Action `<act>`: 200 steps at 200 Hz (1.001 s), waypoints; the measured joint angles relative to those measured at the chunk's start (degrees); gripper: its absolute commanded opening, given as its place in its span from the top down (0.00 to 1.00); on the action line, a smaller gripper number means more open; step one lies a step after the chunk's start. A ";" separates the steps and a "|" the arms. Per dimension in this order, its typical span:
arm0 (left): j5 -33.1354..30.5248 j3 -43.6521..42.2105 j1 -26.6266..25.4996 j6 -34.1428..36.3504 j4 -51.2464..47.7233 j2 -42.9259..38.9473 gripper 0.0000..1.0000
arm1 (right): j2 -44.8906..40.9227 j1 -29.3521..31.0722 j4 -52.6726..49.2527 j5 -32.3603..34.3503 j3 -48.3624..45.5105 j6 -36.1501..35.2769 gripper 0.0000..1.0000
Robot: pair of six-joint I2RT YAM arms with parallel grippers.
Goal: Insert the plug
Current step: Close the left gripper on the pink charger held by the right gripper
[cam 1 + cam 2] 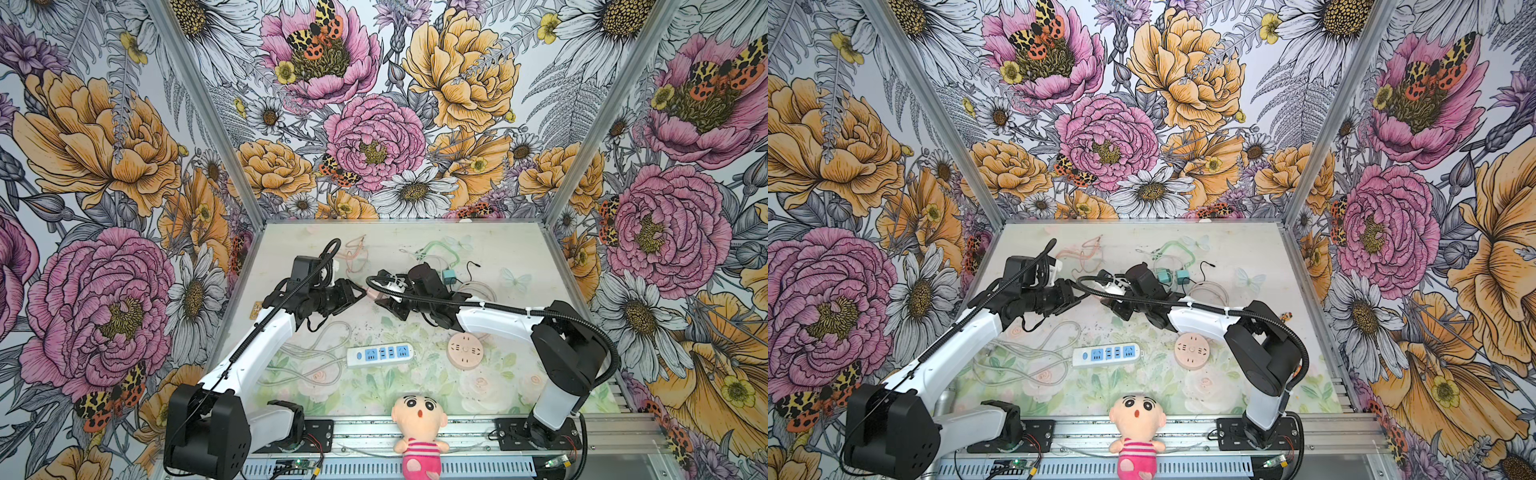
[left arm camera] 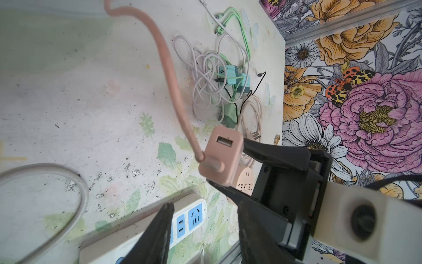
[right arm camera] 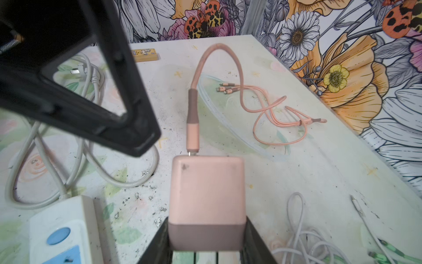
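1. Nearest the right wrist lens, the right gripper (image 3: pixel 206 230) has its fingers (image 3: pixel 157 244) clamped on the two sides of one pink charger (image 3: pixel 206 189), held above the table (image 3: pixel 308 173)
2. One USB plug (image 3: pixel 193 134) sits in the charger's front face, with a sliver of metal showing at the joint. In the left wrist view the charger has two ports: one takes the plug, one shows open
3. One pink cable (image 3: pixel 269 112) arches away from the plug and ends in three small connectors lying on the table
4. The left gripper (image 2: pixel 203 212) faces the charger from just beside it, its fingers (image 2: pixel 157 235) moderately apart and empty
5. One white power strip (image 1: pixel 380 354) lies near the front middle, its cord (image 1: pixel 316 361) looped to the left. Bare tabletop separates it from both grippers
6. One round pink socket hub (image 1: pixel 465 351) lies near the strip's right end, beside the right arm
7. Two teal chargers (image 2: pixel 229 72) sit in a tangle of white and green cables toward the back, just right of centre
8. One small yellow block (image 1: pixel 257 309) lies at the left edge, and one plush doll (image 1: pixel 417 432) sits on the front rail
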 measured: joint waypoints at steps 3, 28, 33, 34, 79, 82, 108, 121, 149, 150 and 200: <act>-0.04 0.22 -0.11 0.02 0.00 0.11 0.51 | -0.17 0.20 0.13 -0.02 -0.24 0.00 0.80; -0.37 2.23 -1.03 0.09 -0.07 2.14 0.51 | -1.60 1.62 0.92 0.81 -2.19 0.85 0.80; -0.44 2.67 -1.18 0.28 -0.09 2.78 0.51 | -1.84 1.90 1.18 1.16 -2.58 0.90 0.80; -0.44 2.73 -1.22 0.28 -0.09 2.86 0.51 | -1.86 1.97 1.20 1.14 -2.62 0.92 0.80; -1.03 5.46 -2.25 1.92 -2.03 5.57 0.50 | -2.78 3.04 2.54 4.15 -4.44 1.66 0.80; -1.03 5.53 -2.25 2.01 -2.19 5.57 0.51 | -2.78 3.06 2.64 4.35 -4.44 1.70 0.80; -0.96 5.90 -2.62 3.10 -2.97 5.55 0.50 | -2.91 3.17 3.74 6.32 -4.44 2.08 0.81; -0.92 5.90 -2.89 3.54 -3.23 5.55 0.50 | -3.08 3.28 4.17 6.95 -4.44 2.08 0.81; -0.63 5.90 -2.97 4.61 -3.85 5.55 0.50 | -3.32 3.61 4.20 7.37 -4.44 2.08 0.81; -0.63 5.90 -2.99 4.61 -3.87 5.55 0.50 | -3.32 3.63 4.20 7.37 -4.44 2.08 0.81; 0.37 6.16 -2.99 5.73 -4.04 6.97 0.51 | -3.54 5.20 4.13 7.32 -4.44 2.05 0.81</act>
